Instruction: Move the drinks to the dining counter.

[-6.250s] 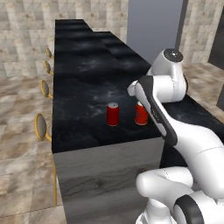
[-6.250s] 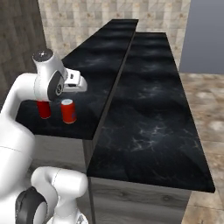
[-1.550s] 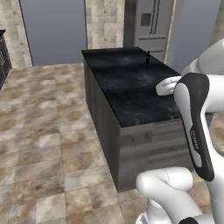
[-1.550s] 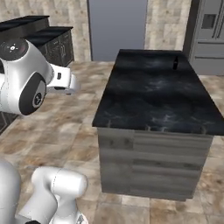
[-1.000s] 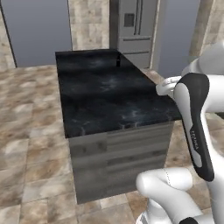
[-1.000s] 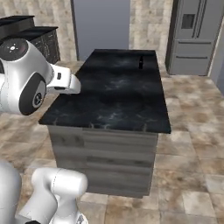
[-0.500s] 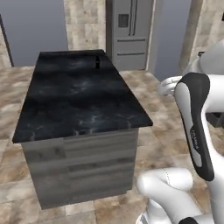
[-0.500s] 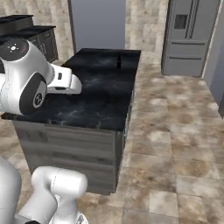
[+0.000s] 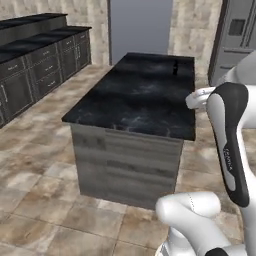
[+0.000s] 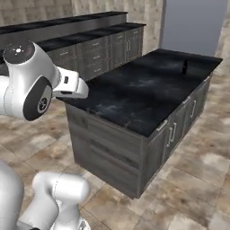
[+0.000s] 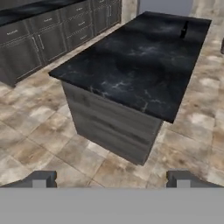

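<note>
A small slim dark bottle stands upright near the far end of a short black-topped island block. My gripper hangs over the tiled floor on the near side of the island, well short of the bottle. Its fingertips stand wide apart, open, with nothing between them. A long two-level black-topped counter with grey drawers, the dining counter, runs along the left behind the island. No cans are on the parts of it that I see.
Tiled floor surrounds the island, with a wide aisle between it and the long counter. A steel fridge stands at the back right and a grey door behind the island. The island's near face is a plain grey panel.
The whole picture has swung as the base turned: the island has slid across both base views and the long counter has come into sight. The arm keeps its pose, jaws open.
</note>
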{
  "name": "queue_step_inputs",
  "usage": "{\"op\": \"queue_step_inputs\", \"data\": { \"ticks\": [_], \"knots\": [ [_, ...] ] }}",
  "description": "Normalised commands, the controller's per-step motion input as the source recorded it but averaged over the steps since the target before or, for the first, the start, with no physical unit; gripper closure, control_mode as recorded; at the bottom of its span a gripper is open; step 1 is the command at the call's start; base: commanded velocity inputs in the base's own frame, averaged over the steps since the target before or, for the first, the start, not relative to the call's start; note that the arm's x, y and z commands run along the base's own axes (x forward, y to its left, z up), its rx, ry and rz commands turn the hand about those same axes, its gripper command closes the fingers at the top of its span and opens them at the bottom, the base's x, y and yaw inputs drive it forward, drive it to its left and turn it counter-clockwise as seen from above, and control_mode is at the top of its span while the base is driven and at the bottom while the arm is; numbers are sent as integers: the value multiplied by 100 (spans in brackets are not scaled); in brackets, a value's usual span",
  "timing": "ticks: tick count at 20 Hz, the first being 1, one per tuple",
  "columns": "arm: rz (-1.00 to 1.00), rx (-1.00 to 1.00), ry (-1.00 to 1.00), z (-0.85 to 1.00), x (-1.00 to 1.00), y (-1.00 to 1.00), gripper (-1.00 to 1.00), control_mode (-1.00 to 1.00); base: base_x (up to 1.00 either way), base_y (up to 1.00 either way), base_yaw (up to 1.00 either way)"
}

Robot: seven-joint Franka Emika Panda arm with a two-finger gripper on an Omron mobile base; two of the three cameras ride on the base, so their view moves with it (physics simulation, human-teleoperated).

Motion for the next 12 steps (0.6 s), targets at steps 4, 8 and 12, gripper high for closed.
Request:
{"op": "queue_step_inputs", "data": {
  "ticks": [4,8,12],
  "knots": [
    [0,0,0,0,0,0,-100,100,-25,-4,100],
    [0,0,0,0,0,0,-100,100,-4,-14,100],
    [0,0,0,0,0,0,-100,100,-42,-87,45]
  ]
}}
